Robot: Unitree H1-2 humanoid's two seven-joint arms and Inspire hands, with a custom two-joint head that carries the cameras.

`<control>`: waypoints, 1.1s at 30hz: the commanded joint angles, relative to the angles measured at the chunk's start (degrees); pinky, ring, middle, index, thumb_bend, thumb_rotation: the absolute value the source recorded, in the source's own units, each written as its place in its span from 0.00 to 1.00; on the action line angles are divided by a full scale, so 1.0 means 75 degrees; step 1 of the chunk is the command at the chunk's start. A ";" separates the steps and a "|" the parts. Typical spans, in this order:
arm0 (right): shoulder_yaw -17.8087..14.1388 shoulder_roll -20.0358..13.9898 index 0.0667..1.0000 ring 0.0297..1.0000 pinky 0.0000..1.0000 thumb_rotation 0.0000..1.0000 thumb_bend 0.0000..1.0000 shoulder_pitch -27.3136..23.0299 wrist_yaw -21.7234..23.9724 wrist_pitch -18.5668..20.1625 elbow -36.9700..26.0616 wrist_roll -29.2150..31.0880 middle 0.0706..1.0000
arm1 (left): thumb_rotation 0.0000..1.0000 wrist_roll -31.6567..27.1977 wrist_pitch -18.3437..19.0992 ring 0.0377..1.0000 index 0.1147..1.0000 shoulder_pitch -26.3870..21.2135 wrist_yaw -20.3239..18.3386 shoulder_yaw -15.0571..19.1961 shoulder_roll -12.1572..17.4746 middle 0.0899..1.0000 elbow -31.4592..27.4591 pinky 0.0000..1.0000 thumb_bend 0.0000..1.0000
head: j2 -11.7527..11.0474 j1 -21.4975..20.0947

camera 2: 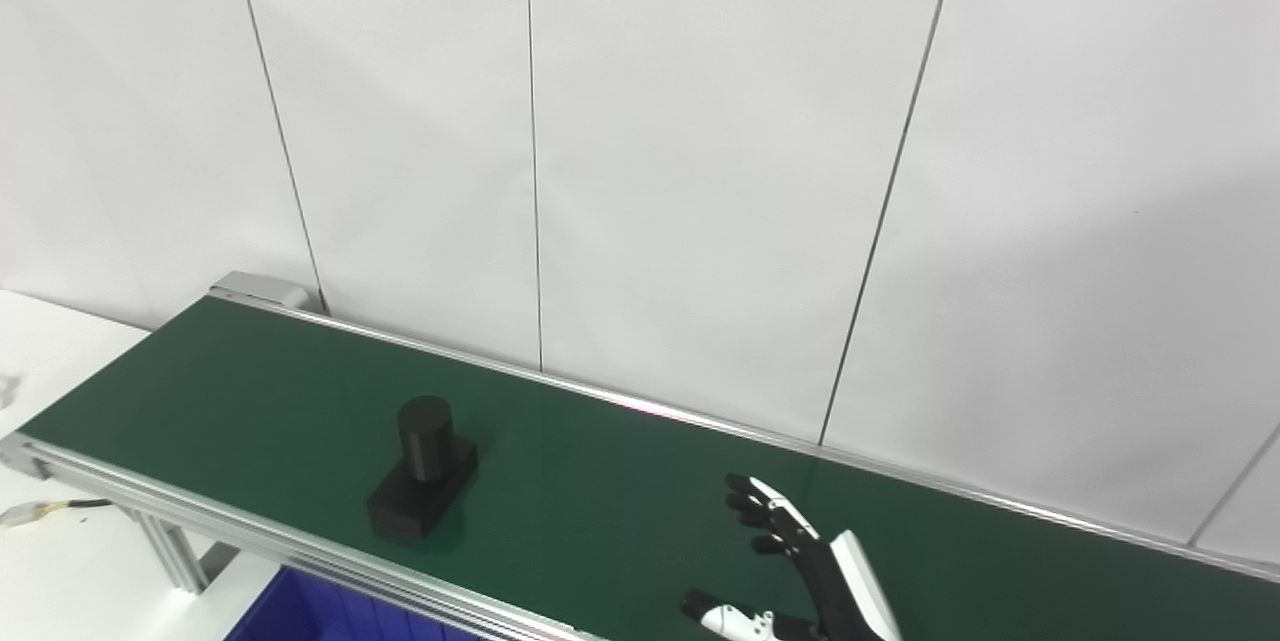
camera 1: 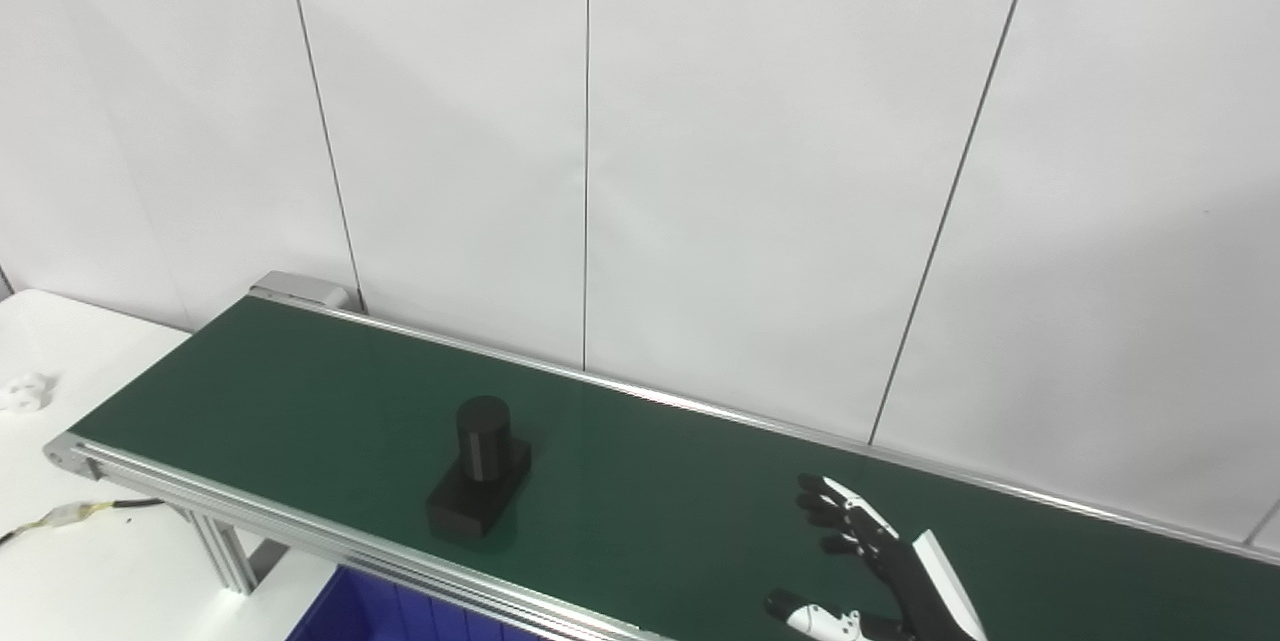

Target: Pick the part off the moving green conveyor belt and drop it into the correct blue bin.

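— Where was the hand?

— The right hand (camera 1: 875, 566) came up from the bottom edge, hovering over the green conveyor belt (camera 1: 640, 481). Its fingers (camera 1: 835, 506) were spread wide and the thumb stuck out to the left; it held nothing. The left hand did not show in either view.

— And the part?

— The black part (camera 1: 480, 471), a flat block with an upright cylinder on it, stood on the belt well to the left of the hand, apart from it, near the belt's front rail (camera 1: 330, 536).

— What lay beyond that?

— Below the front rail, at the bottom edge, sat a blue bin (camera 1: 400, 611); only its upper corner showed, in both views. Left of the belt's end was the white worktop (camera 1: 70, 561), with a cable (camera 1: 75, 513) running across it under the belt frame.

— Did the two views differ?

— The left eye view showed a small white object (camera 1: 25, 391) on the worktop at the far left; in the right eye view it was almost cut off at the edge. The right eye view took in more of the belt to the right of the hand. Behind everything stood a white panelled wall (camera 2: 700, 171).
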 commanded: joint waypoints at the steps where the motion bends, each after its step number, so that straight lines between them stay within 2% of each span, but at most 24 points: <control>1: 0.0010 0.0182 0.87 0.83 0.75 0.43 0.65 -0.0332 -0.0206 0.0022 -0.0017 -0.0047 0.83 | 0.12 -0.0112 -0.0275 0.77 0.80 -0.0043 -0.0124 0.0014 0.0046 0.79 -0.0193 0.74 1.00 | 0.0032 -0.0110; 13: 0.0162 0.0602 0.87 0.85 0.80 0.44 0.67 -0.0885 -0.0634 -0.0101 0.1140 -0.0420 0.84 | 0.13 -0.0238 -0.0189 0.77 0.79 0.0061 -0.0311 0.0090 0.0190 0.79 -0.0419 0.75 1.00 | 0.0149 -0.0643; 21: 0.0246 0.0827 0.88 0.85 0.80 0.41 0.67 -0.1264 -0.0864 -0.0089 0.1747 -0.0502 0.85 | 0.14 -0.0294 -0.0219 0.78 0.79 0.0067 -0.0395 0.0131 0.0274 0.79 -0.0432 0.77 1.00 | 0.0214 -0.0868; 33: 0.0355 0.1100 0.86 0.82 0.76 0.39 0.68 -0.1757 -0.1277 -0.0126 0.2519 -0.0636 0.83 | 0.16 -0.0338 0.0027 0.79 0.82 0.0156 -0.0415 0.0141 0.0338 0.82 -0.0593 0.79 1.00 | 0.0250 -0.1043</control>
